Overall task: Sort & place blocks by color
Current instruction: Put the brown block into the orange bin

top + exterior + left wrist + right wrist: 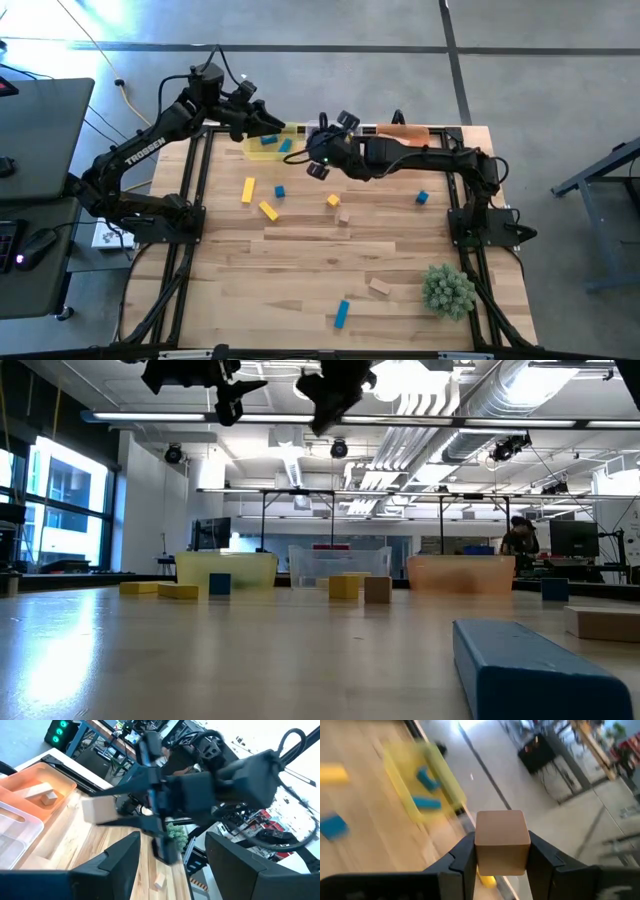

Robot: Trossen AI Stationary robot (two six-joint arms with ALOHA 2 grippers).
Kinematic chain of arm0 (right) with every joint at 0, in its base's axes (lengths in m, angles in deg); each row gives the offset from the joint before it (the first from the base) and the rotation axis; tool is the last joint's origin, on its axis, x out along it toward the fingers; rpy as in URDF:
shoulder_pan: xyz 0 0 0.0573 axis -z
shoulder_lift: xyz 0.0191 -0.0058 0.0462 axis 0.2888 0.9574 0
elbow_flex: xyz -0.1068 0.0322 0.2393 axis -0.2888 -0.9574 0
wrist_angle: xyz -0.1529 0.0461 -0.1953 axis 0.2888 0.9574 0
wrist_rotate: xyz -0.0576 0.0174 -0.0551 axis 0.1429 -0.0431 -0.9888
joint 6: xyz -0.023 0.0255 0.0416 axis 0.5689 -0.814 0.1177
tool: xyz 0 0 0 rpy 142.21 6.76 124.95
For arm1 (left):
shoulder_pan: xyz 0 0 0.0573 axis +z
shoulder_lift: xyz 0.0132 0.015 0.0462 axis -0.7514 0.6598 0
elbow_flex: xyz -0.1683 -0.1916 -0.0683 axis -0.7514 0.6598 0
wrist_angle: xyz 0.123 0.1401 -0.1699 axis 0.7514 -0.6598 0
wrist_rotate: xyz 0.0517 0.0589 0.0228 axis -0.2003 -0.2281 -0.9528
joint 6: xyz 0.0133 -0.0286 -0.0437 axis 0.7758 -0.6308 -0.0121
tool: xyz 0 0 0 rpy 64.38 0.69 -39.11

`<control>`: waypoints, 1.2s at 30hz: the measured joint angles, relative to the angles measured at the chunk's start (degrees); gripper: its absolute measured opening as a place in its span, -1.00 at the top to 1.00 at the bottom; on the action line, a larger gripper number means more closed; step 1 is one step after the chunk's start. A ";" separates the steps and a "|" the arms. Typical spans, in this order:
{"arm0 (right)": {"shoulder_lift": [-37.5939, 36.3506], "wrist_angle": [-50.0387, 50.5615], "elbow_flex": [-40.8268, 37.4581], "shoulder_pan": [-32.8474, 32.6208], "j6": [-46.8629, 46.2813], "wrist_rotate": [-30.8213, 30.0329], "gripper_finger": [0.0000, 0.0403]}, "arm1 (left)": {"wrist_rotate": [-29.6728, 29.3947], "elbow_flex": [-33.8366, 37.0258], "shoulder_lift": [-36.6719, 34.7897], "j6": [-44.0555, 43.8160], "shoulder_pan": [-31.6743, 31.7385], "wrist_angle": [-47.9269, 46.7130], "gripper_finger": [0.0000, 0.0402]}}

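Writing: white letters reading "TROSSEN" run along the left arm (140, 150) in the high view; nothing else can be read.
Yellow bin (268, 146): stands at the far edge of the counter (330, 260) and holds two blue blocks (426, 779), seen through its wall in the right wrist view.
Clear bin (338, 564): stands between the yellow bin and the orange one; its contents cannot be told.
Orange bin (37, 790): at the far edge, toward the right arm's side; two tan blocks (42, 794) lie inside it.
Right end effector (501, 857): clenched on a tan cube (501, 841), raised above the counter near the far edge, over the area of the clear bin.
Left end effector (172, 855): released, fingers spread with nothing between them, raised beside the yellow bin and facing the right arm.
Loose blocks: two yellow bars (257, 198) and a small blue cube (280, 191) lie in front of the yellow bin; a yellow cube (333, 201) and a tan cube lie near the middle; another blue cube (422, 197) sits toward the right arm's base.
Near edge: a blue bar (342, 314) and a tan block (379, 288) lie close to it, with a spiky green plant ball (447, 290) just beside the right side edge.
Open room: the middle band of the counter, between the central blocks and those at the near edge, is bare wood.
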 joint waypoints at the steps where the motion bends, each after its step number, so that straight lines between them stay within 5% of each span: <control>1: 0.00 2.16 0.00 0.59 -0.65 -0.03 0.47 | -0.04 0.00 0.00 0.00 0.00 0.00 -0.06; 14: -0.02 23.05 -0.05 13.85 -7.61 3.58 0.47 | -1.13 0.00 0.00 0.00 0.00 0.00 -0.06; 21: -0.04 27.43 -0.07 23.77 -15.02 13.11 0.47 | -5.01 0.00 -0.02 -0.01 0.02 -0.01 -0.06; 29: -0.09 33.14 -0.49 30.51 -18.91 16.16 0.47 | -6.02 0.00 -0.02 0.00 0.00 -0.02 -0.06; 36: -0.15 30.05 -9.55 32.11 -18.49 18.02 0.47 | -6.07 0.00 -0.02 -0.01 0.00 -0.02 -0.06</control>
